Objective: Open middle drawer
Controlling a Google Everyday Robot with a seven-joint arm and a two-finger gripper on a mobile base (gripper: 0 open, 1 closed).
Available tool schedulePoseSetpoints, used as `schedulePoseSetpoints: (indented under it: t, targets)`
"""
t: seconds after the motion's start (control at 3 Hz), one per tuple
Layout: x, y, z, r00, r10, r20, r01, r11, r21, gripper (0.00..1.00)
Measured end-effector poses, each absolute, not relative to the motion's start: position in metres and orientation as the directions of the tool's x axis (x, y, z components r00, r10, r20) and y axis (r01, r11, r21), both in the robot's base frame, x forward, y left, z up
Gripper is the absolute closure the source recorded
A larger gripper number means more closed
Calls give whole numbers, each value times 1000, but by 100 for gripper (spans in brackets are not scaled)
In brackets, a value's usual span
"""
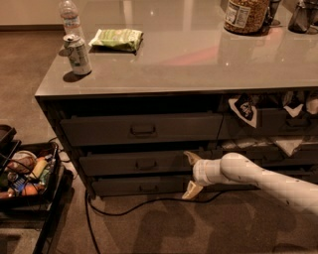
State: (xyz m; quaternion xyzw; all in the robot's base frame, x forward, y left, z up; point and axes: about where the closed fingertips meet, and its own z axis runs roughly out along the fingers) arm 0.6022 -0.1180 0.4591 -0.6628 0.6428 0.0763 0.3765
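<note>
The middle drawer (pixel 124 163) is the dark grey front of medium height under the counter, with a small loop handle (pixel 145 164) at its centre. My gripper (pixel 191 174) is in front of the right end of that drawer front, well to the right of the handle. It is open, with one pale finger (pixel 191 158) up at the drawer's level and the other down by the bottom drawer (pixel 139 187). Nothing is between them. The white arm (pixel 258 178) comes in from the lower right.
A taller top drawer (pixel 141 129) sits above. On the counter (pixel 198 64) are a soda can (pixel 78 53), water bottle (pixel 69 15), green snack bag (pixel 117 39) and a jar (pixel 243 15). A bin of items (pixel 25 173) stands at left; a cable (pixel 149 206) crosses the floor.
</note>
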Motion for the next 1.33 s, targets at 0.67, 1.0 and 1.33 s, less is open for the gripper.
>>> schedulePoseSetpoints:
  t: [0.67,1.0,1.33]
  targets:
    - [606,-115,456,184,-805,-564,-906,84,-416,0]
    - [629,-106,442,233,-811,-537,-906,19,-422,0]
    - [658,-101,436,264,-799,-540,-899,0,-439,0]
